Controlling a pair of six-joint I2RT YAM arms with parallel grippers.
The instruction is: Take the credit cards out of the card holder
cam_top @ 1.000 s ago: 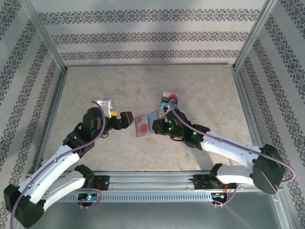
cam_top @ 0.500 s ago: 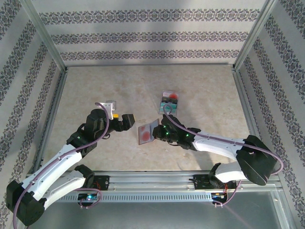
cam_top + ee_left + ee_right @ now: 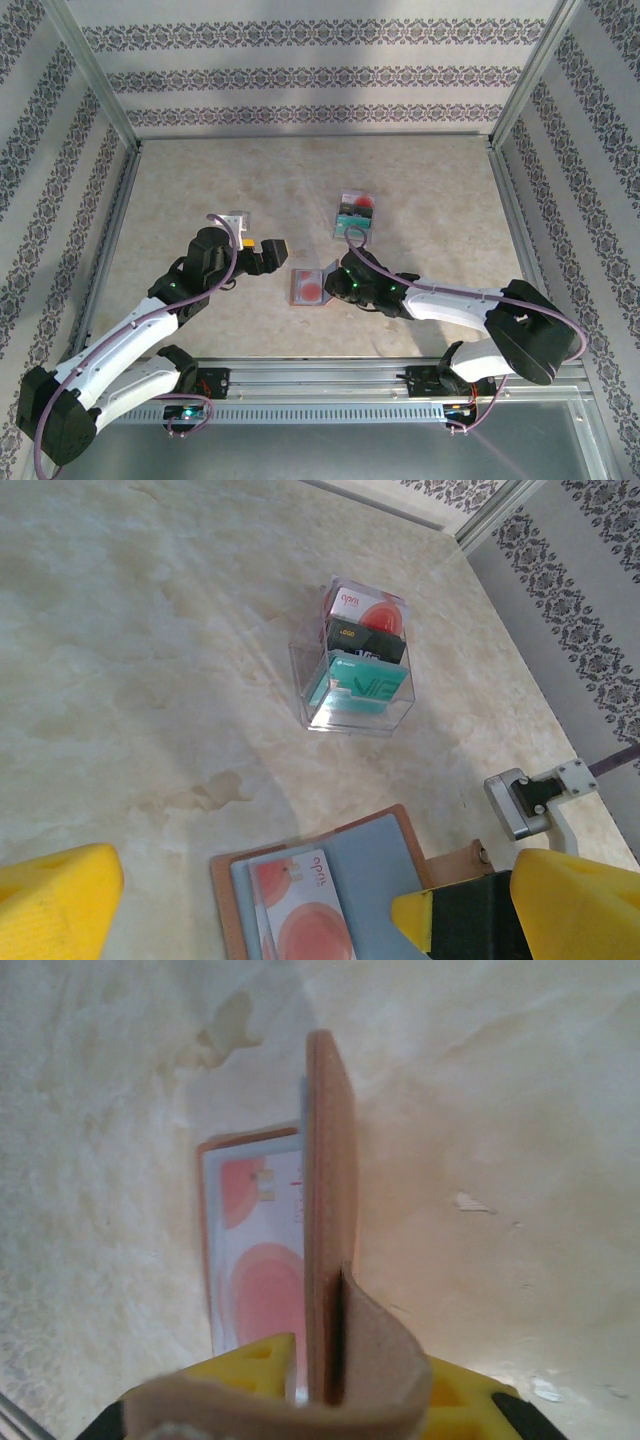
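One flat brown leather card holder with grey-blue inner pockets (image 3: pixel 378 855) lies open on the beige marbled table (image 3: pixel 120 630). One white-and-red plastic card (image 3: pixel 300 915) sits in its pocket. The right gripper (image 3: pixel 337 283) is at its right edge, with a brown flap between the yellow fingers; I cannot tell whether they clamp it. The left gripper (image 3: pixel 268 250) hovers nearby, fingers wide apart. Farther off, one clear plastic box (image 3: pixel 310 705) holds three more cards (image 3: pixel 365 688): teal, black, and red-and-white.
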